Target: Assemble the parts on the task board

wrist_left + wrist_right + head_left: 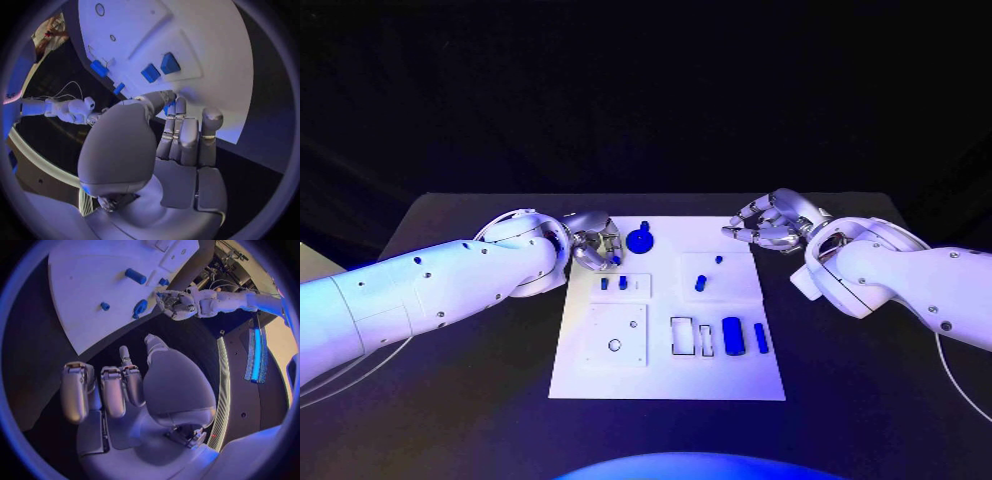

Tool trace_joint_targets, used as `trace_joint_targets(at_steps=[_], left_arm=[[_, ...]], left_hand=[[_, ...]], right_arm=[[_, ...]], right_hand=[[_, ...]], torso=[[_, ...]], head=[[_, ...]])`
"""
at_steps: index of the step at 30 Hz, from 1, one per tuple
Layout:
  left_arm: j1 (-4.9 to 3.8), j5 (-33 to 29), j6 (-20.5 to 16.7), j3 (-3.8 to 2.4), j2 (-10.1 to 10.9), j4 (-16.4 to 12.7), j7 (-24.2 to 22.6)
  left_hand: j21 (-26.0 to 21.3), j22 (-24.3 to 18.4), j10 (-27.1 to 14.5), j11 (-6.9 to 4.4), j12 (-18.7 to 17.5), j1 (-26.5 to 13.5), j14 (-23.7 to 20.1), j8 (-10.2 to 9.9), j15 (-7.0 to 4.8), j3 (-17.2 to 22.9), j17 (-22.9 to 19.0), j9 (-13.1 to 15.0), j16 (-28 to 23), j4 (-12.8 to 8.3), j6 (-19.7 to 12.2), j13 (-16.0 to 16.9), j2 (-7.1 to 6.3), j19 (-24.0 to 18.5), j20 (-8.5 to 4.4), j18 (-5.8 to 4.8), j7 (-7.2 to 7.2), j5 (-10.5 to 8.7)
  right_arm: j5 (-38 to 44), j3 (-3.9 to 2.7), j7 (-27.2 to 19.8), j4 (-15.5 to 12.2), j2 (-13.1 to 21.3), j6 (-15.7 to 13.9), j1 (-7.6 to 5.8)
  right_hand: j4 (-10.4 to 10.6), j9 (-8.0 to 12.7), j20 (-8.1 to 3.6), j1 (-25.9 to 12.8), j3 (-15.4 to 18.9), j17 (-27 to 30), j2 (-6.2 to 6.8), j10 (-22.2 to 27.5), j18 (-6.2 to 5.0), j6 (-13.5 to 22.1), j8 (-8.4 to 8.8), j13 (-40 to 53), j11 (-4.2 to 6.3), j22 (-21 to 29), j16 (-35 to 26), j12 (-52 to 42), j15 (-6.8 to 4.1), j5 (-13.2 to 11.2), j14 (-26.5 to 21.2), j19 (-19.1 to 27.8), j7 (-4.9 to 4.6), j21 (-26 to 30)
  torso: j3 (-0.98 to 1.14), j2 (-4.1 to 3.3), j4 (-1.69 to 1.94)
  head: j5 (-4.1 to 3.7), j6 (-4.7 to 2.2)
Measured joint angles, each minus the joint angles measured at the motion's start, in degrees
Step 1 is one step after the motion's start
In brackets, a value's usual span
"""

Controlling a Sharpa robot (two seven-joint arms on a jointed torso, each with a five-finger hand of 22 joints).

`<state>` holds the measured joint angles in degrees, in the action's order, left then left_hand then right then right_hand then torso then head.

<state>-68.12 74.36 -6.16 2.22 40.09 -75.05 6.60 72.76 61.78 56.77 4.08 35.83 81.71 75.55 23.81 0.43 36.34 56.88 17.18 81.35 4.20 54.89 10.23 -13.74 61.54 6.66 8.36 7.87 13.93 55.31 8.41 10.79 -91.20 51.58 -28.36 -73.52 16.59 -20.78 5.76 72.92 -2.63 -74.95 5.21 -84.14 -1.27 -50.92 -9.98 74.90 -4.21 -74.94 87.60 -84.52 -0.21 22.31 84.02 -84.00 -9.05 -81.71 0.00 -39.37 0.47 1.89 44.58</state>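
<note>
The left hand [594, 243] hovers at the task board's [668, 375] far left edge, fingers curled near a small blue part [616, 260]; whether it pinches it cannot be told. The right hand [772, 225] waits open beyond the far right corner. A slow, vertical approach seems wise

I am looking down at the black table [473, 330], which is carrying the white task board [668, 375] at its middle. The board is lying flat, its long sides running away from me, with dark tabletop showing on both sides and beyond its far edge.
</note>
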Motion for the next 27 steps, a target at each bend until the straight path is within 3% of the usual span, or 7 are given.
trace_joint_targets(at_steps=[27], left_arm=[[-0.08, -0.63, 1.20, 0.26, -0.94, 1.08, 0.07]], left_hand=[[-0.27, -0.33, 0.39, -0.38, -0.27, -0.62, 0.00, -0.21, 0.00, -0.31, 0.31, 0.20, 0.00, -0.01, 0.19, 0.01, 0.00, 0.00, 0.00, 0.00, -0.21, -0.12]], right_arm=[[0.01, 0.00, 0.07, -0.02, 0.03, 0.01, 0.00]], right_hand=[[0.00, -0.04, 0.00, 0.00, 0.00, 0.02, 0.00, 0.00, 0.00, 0.00, 0.00, 0.04, 0.00, 0.02, 0.00, 0.00, 0.00, 0.00, 0.00, 0.00, 0.00, 0.00]], torso=[[-0.01, 0.03, -0.02]], head=[[-0.23, 0.32]])
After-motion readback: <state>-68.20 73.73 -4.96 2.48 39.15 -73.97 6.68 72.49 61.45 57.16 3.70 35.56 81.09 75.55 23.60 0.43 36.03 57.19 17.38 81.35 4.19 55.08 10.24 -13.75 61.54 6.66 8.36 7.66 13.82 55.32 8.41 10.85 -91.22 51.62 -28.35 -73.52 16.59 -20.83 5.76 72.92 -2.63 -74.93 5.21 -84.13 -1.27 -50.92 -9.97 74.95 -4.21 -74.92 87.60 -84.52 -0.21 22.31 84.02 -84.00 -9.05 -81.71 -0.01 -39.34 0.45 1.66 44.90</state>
